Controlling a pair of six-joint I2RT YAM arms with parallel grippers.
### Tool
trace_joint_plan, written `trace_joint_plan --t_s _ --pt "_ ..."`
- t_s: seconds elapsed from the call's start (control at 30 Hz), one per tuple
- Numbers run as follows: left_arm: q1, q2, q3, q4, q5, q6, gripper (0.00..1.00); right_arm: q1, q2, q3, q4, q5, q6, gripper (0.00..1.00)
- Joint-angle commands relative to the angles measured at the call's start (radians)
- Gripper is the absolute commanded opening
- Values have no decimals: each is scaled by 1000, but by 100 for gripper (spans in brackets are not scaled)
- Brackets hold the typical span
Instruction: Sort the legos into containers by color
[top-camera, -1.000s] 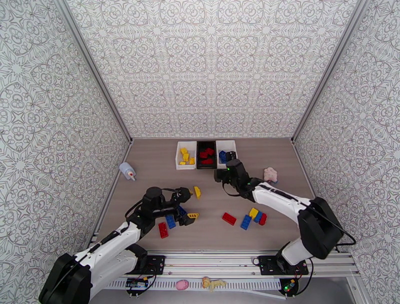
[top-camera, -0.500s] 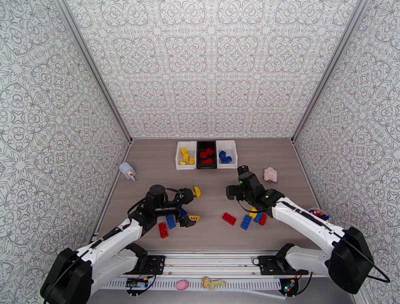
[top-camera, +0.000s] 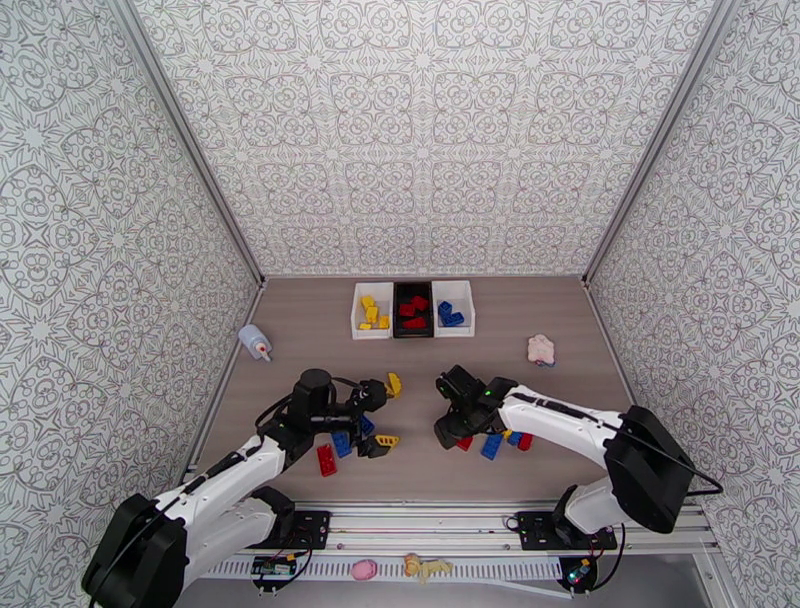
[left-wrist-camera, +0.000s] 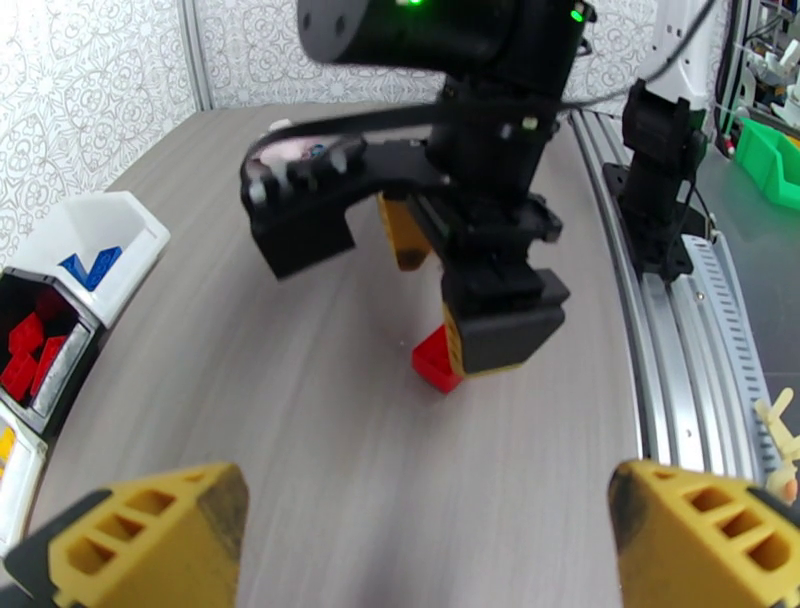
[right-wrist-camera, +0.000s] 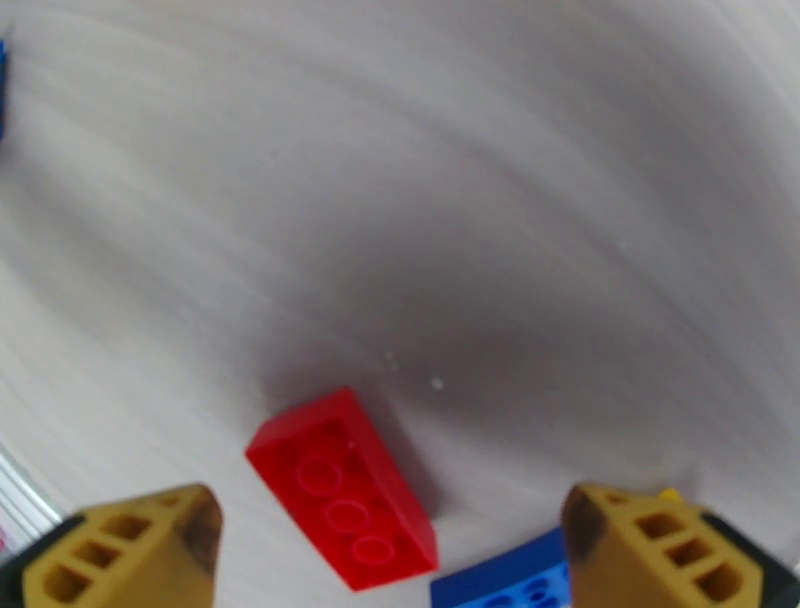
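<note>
Jaws on the right arm, spread wide, are returning from the containers and lowering over a red lego for another pickup; left jaws are waiting spread

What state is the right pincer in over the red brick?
Open. The right wrist view shows the right pincer with yellow fingertips wide apart, the red brick lying flat on the table between them, touching neither.

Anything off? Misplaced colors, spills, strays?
Bins look correctly sorted: yellow, red, blue. Strays: a pale bottle lying on its side at far left and a pink lumpy toy on the right. Neither is a brick. Nothing spilled.
</note>
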Motion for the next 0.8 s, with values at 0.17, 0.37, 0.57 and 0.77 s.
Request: trace_joint_plan --t_s 0.17,0.37,0.57,0.77 --pt "10 3 25 -30 15 26 100 15 87 53 -32 7 -16 75" --pt "11 5 25 -31 13 26 100 15 101 45 -29 33 -14 61" --pt "10 6 25 -28 10 26 100 15 102 45 -30 45 -9 47" --pt "10 0 25 -23 3 23 100 15 83 47 -22 57 5 35"
